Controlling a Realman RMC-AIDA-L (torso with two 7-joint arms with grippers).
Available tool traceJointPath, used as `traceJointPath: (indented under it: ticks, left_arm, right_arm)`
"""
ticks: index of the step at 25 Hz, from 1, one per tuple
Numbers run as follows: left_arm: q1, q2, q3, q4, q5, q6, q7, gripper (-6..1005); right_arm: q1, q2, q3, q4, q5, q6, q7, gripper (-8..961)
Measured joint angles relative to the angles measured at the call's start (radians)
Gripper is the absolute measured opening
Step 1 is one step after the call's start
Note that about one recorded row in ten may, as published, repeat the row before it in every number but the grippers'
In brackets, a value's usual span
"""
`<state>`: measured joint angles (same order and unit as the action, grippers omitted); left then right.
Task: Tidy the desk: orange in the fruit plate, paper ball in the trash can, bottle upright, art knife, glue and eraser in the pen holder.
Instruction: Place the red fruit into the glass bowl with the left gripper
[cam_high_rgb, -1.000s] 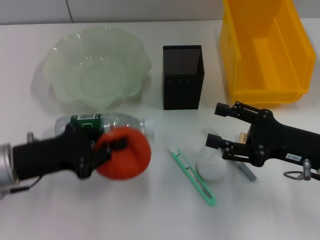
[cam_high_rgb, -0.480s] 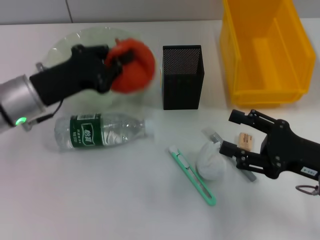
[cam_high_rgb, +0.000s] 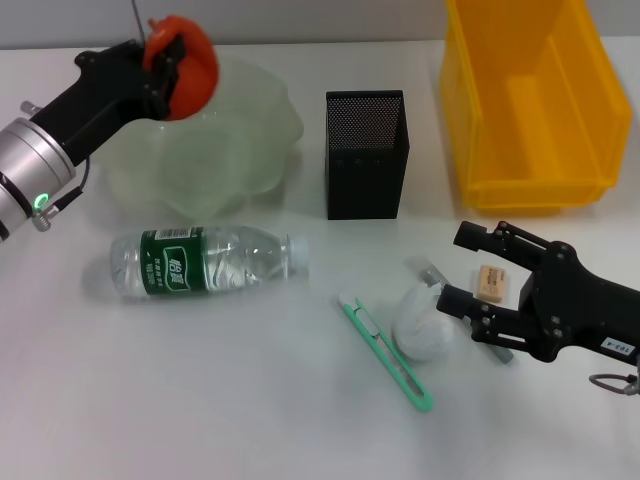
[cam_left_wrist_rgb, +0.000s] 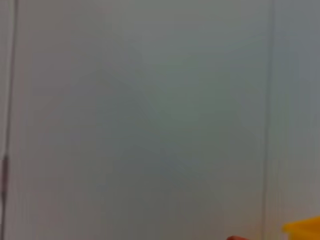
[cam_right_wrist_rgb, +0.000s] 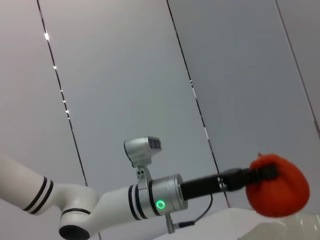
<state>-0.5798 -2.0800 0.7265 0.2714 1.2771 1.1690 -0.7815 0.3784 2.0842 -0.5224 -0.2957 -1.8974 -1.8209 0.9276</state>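
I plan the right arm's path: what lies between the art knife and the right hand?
In the head view, the paper ball lies between the art knife and the right hand.

1. The left arm reaches forward and up at the far left, its silver wrist showing a green light; the left gripper (cam_high_rgb: 172, 60) is raised, fingers clamped around a round object.
2. The right arm extends in low from the right; the right gripper (cam_high_rgb: 462, 268) has its fingers spread apart.
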Motion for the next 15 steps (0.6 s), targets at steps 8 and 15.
traceJointPath:
  ticks: [8,15]
  left_arm:
    - [-0.008,0.000,0.001,-0.066,-0.003,-0.053,0.134,130]
    - [-0.018,0.000,0.005,-0.092,-0.001,-0.052,0.149,272]
  right_arm:
    - [-0.001,-0.002,0.001,-0.005,0.000,0.000,0.000,821]
    - [0.002,-0.004,0.001,-0.007,0.000,0.001,0.000,820]
